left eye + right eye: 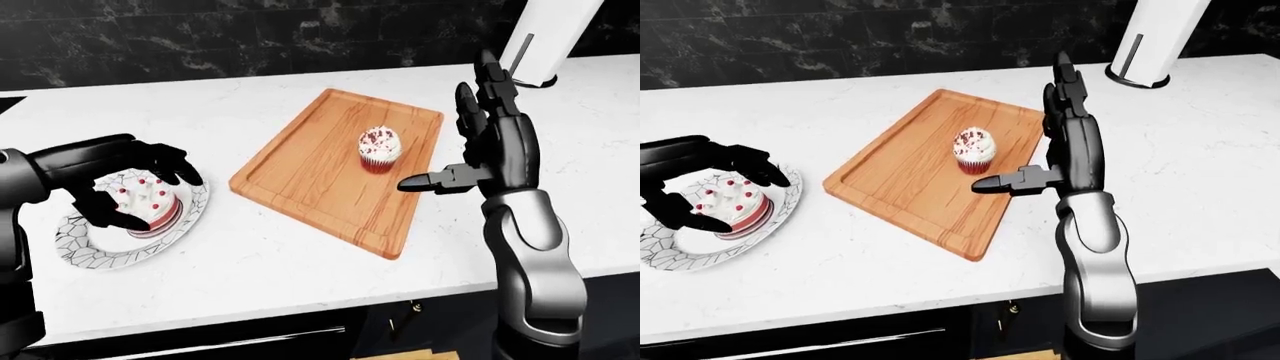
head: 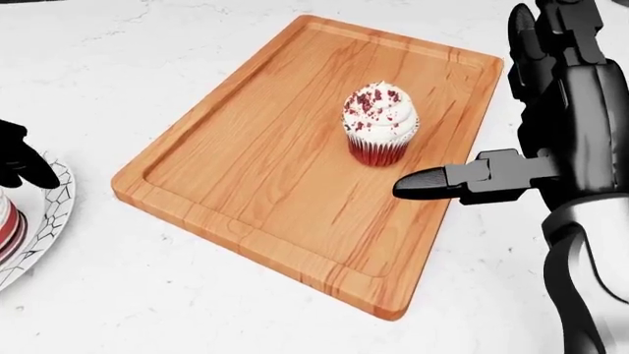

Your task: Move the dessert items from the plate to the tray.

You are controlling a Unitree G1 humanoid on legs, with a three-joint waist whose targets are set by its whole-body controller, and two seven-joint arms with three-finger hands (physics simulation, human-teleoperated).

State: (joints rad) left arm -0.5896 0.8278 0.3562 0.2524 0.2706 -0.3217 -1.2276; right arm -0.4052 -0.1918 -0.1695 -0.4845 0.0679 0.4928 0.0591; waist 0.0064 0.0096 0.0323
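Note:
A small white-frosted red cake (image 1: 157, 211) sits on the cracked-pattern plate (image 1: 95, 253) at the left of the left-eye view. My left hand (image 1: 142, 192) hangs over it, its open fingers (image 1: 172, 166) and thumb standing about the cake; I cannot tell if they touch it. A cupcake (image 2: 380, 124) with red sprinkles stands upright on the wooden tray (image 2: 245, 169), towards its right side. My right hand (image 1: 452, 129) is open and empty, held upright just right of the tray, thumb pointing left towards the cupcake.
The white counter (image 1: 300, 262) ends at the bottom of the eye views, with dark cabinets below. A black marble wall runs along the top. A white cylinder (image 1: 548, 34) on a round base stands at the top right, behind my right hand.

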